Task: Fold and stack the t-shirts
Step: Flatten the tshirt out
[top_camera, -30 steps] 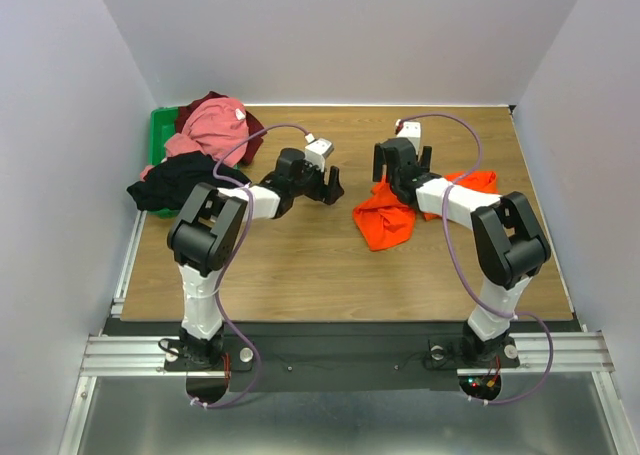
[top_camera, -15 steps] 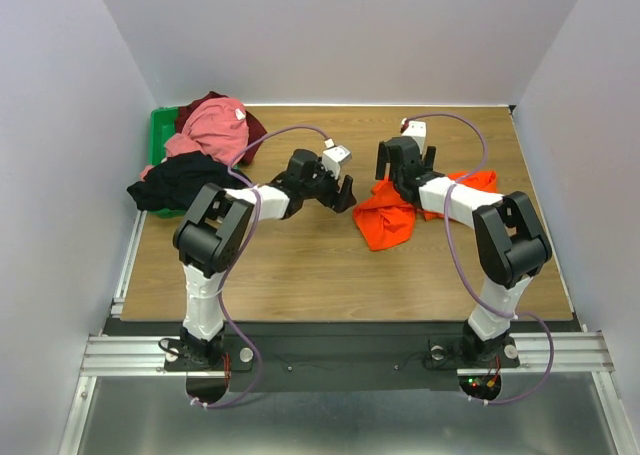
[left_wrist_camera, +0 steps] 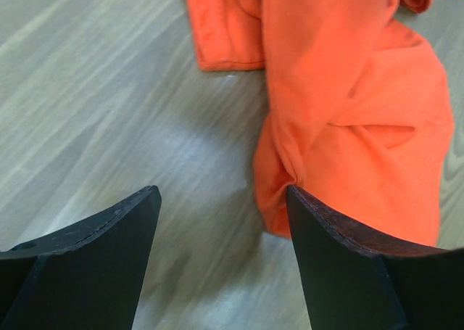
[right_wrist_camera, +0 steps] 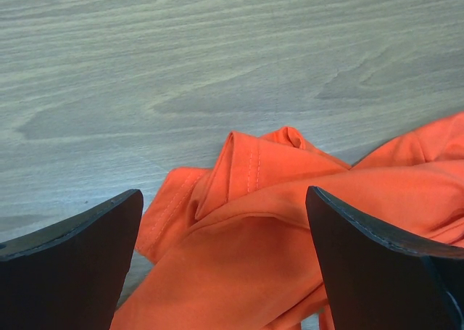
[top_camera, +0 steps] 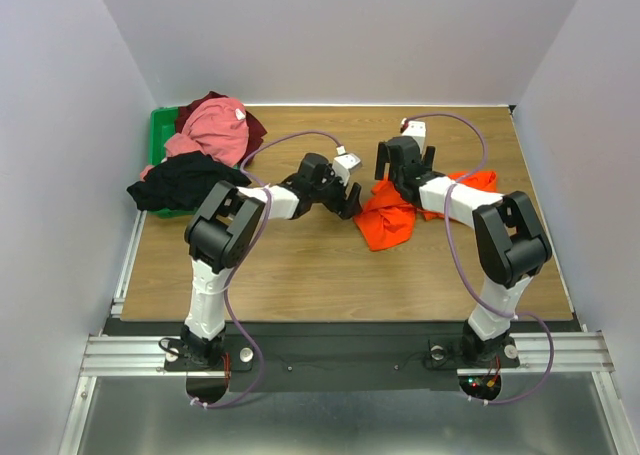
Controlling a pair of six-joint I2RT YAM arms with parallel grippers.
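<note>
A crumpled bright orange t-shirt (top_camera: 388, 220) lies on the wooden table right of centre. It also shows in the left wrist view (left_wrist_camera: 348, 112) and the right wrist view (right_wrist_camera: 290, 228). My left gripper (top_camera: 348, 201) is open and empty, just left of the shirt's left edge, its right finger close to the cloth. My right gripper (top_camera: 392, 180) is open over the shirt's far edge, its jaws either side of a folded hem. A pink t-shirt (top_camera: 212, 125), a dark maroon one (top_camera: 252, 130) and a black one (top_camera: 175, 183) lie heaped at the far left.
A green plastic bin (top_camera: 158, 135) holds the heap of shirts at the table's far left corner, the black shirt spilling over its front. Grey walls close the table on three sides. Bare wood (top_camera: 300, 265) lies in front of both grippers.
My left gripper has moved right across the table, from the centre to the orange shirt's left edge. My right gripper has barely moved.
</note>
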